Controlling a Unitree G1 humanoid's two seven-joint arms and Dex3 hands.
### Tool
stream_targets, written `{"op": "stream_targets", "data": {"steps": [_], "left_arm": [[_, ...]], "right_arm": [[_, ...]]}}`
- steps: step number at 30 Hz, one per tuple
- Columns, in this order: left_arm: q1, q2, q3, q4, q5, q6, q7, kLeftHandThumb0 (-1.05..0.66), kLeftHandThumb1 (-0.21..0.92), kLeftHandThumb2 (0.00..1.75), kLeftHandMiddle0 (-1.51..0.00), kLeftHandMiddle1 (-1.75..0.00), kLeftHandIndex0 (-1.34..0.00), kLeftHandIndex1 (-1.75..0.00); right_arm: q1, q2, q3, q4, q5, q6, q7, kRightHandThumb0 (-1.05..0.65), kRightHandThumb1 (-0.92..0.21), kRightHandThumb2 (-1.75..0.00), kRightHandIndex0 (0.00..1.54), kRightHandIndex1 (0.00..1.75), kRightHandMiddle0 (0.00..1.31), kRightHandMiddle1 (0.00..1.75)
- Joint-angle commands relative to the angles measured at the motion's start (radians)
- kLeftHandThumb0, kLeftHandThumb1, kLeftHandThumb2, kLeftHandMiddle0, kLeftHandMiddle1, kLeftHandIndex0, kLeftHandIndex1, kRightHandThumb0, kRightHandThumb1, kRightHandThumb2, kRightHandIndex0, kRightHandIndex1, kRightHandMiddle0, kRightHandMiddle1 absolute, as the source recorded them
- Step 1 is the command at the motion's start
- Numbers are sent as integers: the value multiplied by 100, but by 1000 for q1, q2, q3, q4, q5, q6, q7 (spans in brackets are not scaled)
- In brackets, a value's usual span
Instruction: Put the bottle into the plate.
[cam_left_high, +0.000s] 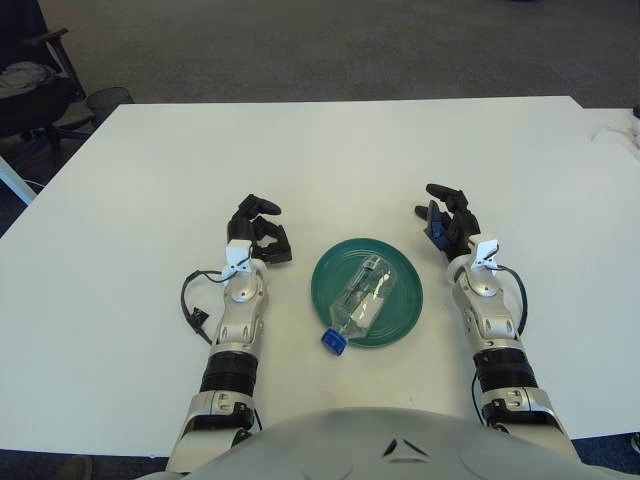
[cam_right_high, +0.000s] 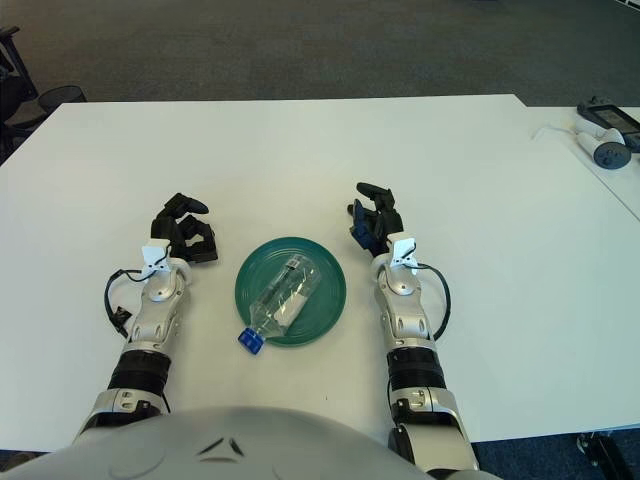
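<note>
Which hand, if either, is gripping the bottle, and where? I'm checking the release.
Neither. The bottle lies in the plate; left hand and right hand hold nothing.

Clear bottle (cam_left_high: 364, 294) on its side across green plate (cam_left_high: 400, 270), blue cap overhanging the near rim.
</note>
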Motion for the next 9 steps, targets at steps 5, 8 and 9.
{"op": "stream_targets", "data": {"steps": [5,8,9], "left_arm": [[15,4,2,-30,-13,23,-19,0,-7,175,-88,-173,-69,-175],[17,2,4,-34,-16,27,-20,0,-7,175,-89,-173,-69,-175],[18,2,4,-35,-17,27,-21,0,-7,175,-89,-172,-69,-175]], "right_arm": [[53,8,10,0,-12,82,0,-67,-92,-76,30,93,0,104],[55,8,12,-6,-15,85,-3,-67,-92,-75,31,94,0,106],[56,8,13,-8,-17,85,-4,-67,-92,-75,31,94,0,107]]}}
